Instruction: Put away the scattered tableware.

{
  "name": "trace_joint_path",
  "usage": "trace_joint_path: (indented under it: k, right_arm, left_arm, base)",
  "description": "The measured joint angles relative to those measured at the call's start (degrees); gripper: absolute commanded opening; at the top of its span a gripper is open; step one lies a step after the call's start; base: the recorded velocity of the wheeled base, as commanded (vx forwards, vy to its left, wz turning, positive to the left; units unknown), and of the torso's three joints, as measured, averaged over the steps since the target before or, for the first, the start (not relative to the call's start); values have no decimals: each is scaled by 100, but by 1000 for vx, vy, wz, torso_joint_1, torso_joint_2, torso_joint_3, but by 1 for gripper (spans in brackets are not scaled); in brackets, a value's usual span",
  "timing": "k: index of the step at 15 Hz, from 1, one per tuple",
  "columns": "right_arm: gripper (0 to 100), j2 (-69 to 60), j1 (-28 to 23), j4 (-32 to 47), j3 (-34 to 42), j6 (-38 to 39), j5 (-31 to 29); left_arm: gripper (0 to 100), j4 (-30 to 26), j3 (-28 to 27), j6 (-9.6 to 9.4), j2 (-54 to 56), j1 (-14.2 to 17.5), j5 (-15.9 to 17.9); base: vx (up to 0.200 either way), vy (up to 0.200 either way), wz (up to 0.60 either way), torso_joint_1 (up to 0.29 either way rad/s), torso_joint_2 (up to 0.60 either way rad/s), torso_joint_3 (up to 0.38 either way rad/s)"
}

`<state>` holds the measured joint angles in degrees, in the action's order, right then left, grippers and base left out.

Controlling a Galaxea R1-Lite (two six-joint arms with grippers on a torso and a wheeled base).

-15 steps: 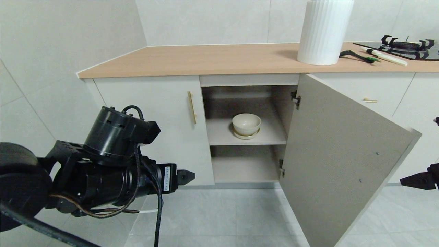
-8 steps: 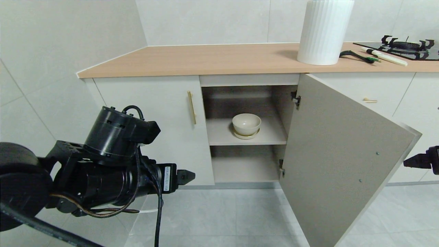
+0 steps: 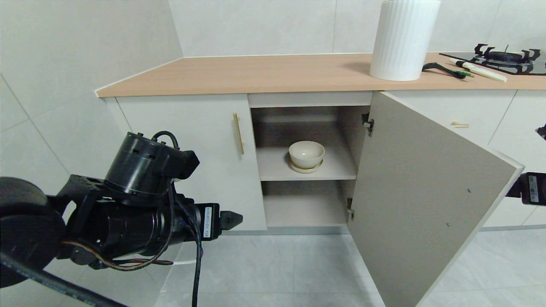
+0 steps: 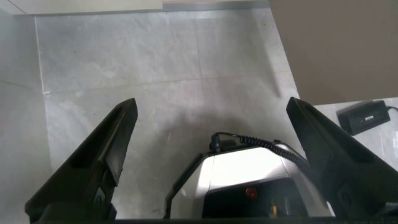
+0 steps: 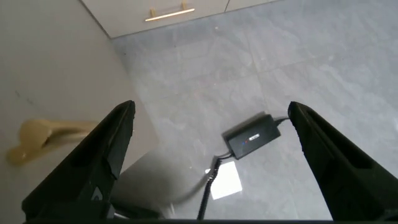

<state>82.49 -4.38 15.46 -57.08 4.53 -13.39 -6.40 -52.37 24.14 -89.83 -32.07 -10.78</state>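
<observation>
A cream bowl (image 3: 306,153) sits on a small plate (image 3: 306,169) on the upper shelf of the open cabinet (image 3: 305,170). My left gripper (image 3: 232,219) hangs low in front of the shut left door, well left of the bowl. In the left wrist view the left gripper (image 4: 211,106) is open and holds nothing, with floor beneath it. My right gripper (image 3: 518,189) is just past the outer edge of the open door (image 3: 426,192). The right gripper (image 5: 211,109) is open and empty, beside the door's gold handle (image 5: 43,137).
A tall white ribbed cylinder (image 3: 403,40) stands on the wooden counter (image 3: 256,74). A dark-handled utensil (image 3: 445,70), a cream-handled knife (image 3: 480,70) and a gas hob (image 3: 507,57) lie to its right. The lower shelf (image 3: 303,211) is bare. A black power adapter (image 5: 252,135) lies on the floor.
My right gripper has moved level along the outer edge of the open door. The left arm, the door and the bowl have stayed where they were.
</observation>
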Motion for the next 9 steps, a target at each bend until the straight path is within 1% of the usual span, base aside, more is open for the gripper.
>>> trace_joint_path:
  k: [4, 9]
  right_arm:
    - [100, 174, 372, -104, 0, 397, 0]
    - [100, 317, 707, -285, 57, 638, 11]
  left_arm:
    - [100, 0, 0, 0, -2, -1, 7]
    - [100, -2, 0, 0, -5, -1, 7]
  base:
    - [0, 0, 0, 0, 0, 0]
    - [0, 0, 0, 0, 0, 0]
